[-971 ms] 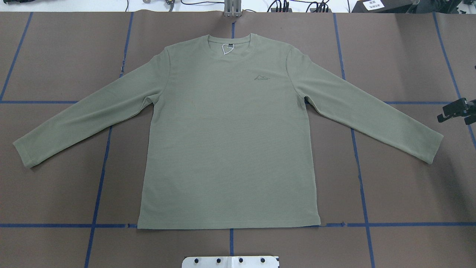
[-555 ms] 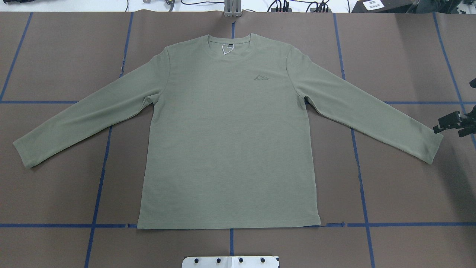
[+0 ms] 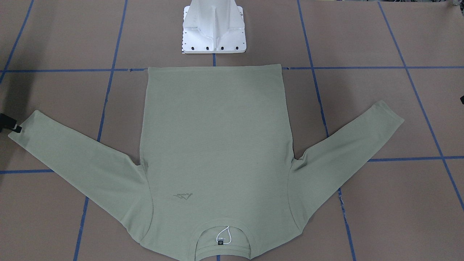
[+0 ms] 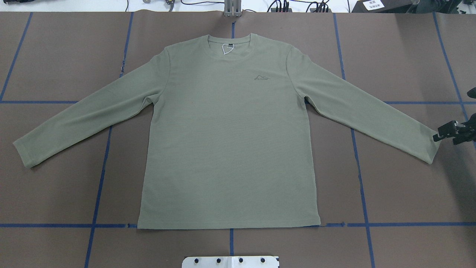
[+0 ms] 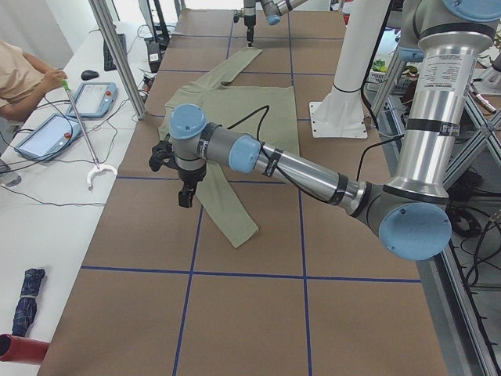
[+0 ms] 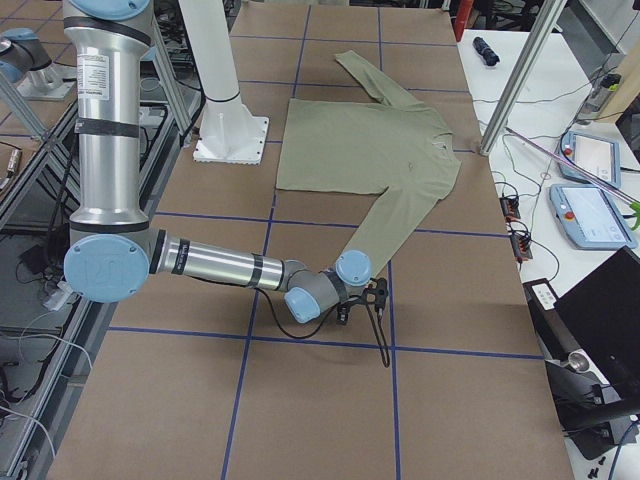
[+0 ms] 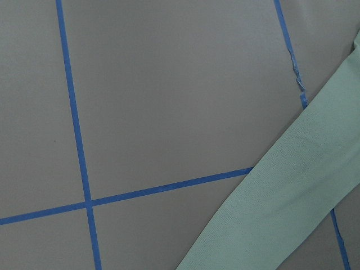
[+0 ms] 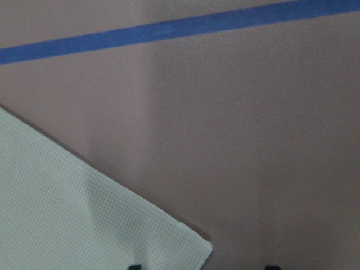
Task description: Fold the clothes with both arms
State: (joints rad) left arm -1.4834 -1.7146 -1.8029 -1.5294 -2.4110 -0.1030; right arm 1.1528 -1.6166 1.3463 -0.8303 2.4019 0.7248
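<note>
The right pincer (image 4: 452, 132) is low down at the right side of the table (image 4: 55, 56). In its wrist view, two dark fingertips (image 8: 133, 266) show at the bottom. They are apart and hold nothing, so this pincer is released. The corner of the cuff (image 8: 185, 247) sits just in front of the gap between them. From above, the pincer's tip is right at the far corner of that cuff (image 4: 433, 149), but the pictures do not show if it touches the cloth. From the cuff, the right sleeve (image 4: 372, 111) runs long and straight, slanting inward and away from the robot to the shoulder. So the cloth lies toward the middle of the table from the pincer. The next move looks like a small push in along the sleeve and then a pinch on the cuff. The shirt (image 4: 227, 141) lies flat and face up in the middle of the table. Its neck is on the far side, its hem is close to the robot, and both sleeves are spread out. The left pincer (image 5: 185, 196) hangs above the table beside the left sleeve (image 4: 85, 119), up off the cloth. It is spread wide. The right pincer is the one closer to a grab.
</note>
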